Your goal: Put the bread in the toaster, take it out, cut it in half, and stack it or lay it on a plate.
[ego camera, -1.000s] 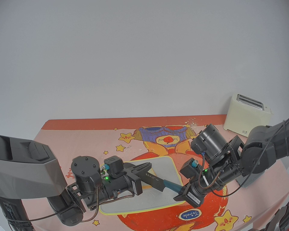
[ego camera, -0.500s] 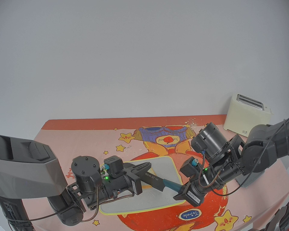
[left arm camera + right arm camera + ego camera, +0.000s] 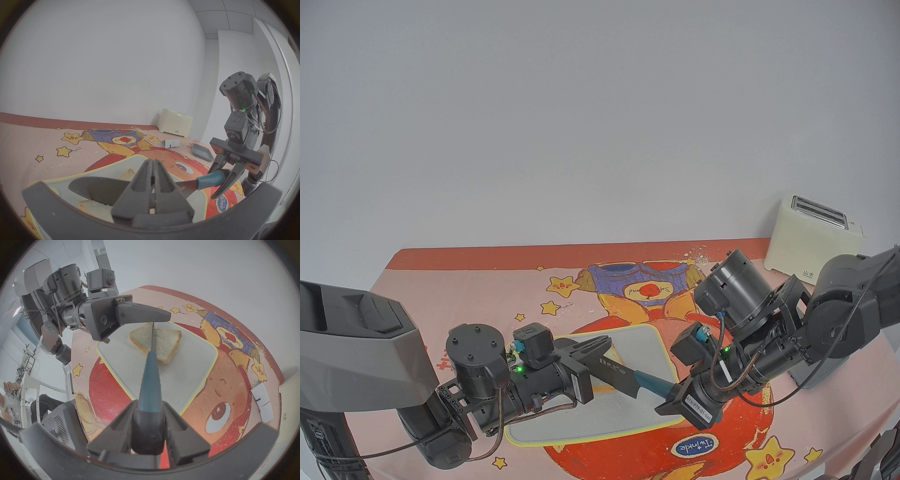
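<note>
A worktop (image 3: 456,294) covered by a pink cartoon mat carries a white cutting board (image 3: 612,412) with a yellow rim near its front edge. A cream toaster (image 3: 814,240) stands at the far right corner, well apart from the board.

The left gripper (image 3: 150,162) reaches over the board from the left with its fingers pressed together and nothing between them. The tips are at the slice's far corner, though contact is hard to judge. The right gripper (image 3: 149,415) comes in from the right, its fingers clamped on the teal handle of the knife (image 3: 625,378). The blade stands on edge across the middle of the bread (image 3: 167,340), which lies flat on the board.
</note>
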Available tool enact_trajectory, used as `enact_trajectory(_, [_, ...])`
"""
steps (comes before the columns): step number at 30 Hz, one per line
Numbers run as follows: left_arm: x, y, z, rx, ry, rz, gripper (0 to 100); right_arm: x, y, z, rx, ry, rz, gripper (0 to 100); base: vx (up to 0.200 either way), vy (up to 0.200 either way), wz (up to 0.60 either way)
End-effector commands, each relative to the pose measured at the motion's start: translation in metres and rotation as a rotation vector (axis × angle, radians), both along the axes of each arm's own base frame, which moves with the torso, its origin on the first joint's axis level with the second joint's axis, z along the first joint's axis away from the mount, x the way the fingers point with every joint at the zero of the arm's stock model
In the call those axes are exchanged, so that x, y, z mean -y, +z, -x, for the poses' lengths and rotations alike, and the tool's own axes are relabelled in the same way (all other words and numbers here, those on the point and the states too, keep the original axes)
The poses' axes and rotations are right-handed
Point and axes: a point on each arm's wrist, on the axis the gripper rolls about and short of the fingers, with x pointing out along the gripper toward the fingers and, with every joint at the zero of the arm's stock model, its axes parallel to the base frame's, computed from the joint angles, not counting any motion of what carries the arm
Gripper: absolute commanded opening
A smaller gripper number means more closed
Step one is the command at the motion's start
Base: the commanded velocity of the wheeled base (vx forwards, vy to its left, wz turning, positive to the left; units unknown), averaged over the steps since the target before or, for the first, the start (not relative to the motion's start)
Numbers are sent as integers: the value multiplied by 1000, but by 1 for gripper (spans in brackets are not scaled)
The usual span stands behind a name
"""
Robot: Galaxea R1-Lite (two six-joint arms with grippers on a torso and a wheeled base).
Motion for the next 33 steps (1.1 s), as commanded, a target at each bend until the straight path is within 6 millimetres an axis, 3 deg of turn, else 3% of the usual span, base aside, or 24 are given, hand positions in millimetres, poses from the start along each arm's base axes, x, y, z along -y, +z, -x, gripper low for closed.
enact_trajectory(1, [1, -2, -1, 1, -2, 3, 0, 1, 2, 1, 4, 2, -4, 0, 0, 0, 0])
enact_trajectory(33, [0, 8, 3, 24, -8, 21, 0, -3, -11, 3, -24, 7, 29, 0, 0, 0, 0])
